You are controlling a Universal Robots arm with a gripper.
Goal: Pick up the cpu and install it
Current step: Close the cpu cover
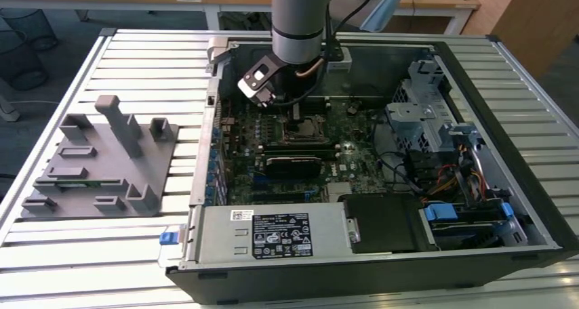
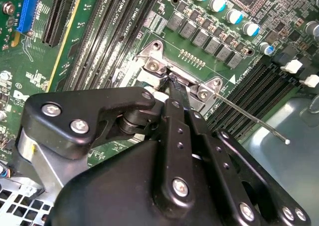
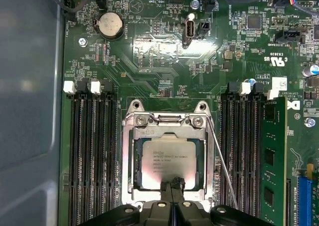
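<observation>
The cpu point(image 3: 167, 158) lies flat in the socket point(image 3: 130, 156) on the motherboard point(image 3: 149, 61), inside the open case point(image 1: 380, 276). The jaws are pressed together, gripping nothing, their tips resting on the cpu's near edge.

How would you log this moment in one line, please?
cpu: in socket frame | tool: shut, at cpu edge | computer case: open

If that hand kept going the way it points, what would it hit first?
Probably the cpu lying in its socket; the hand points at the chip's edge, though the gap between them is unclear.
</observation>
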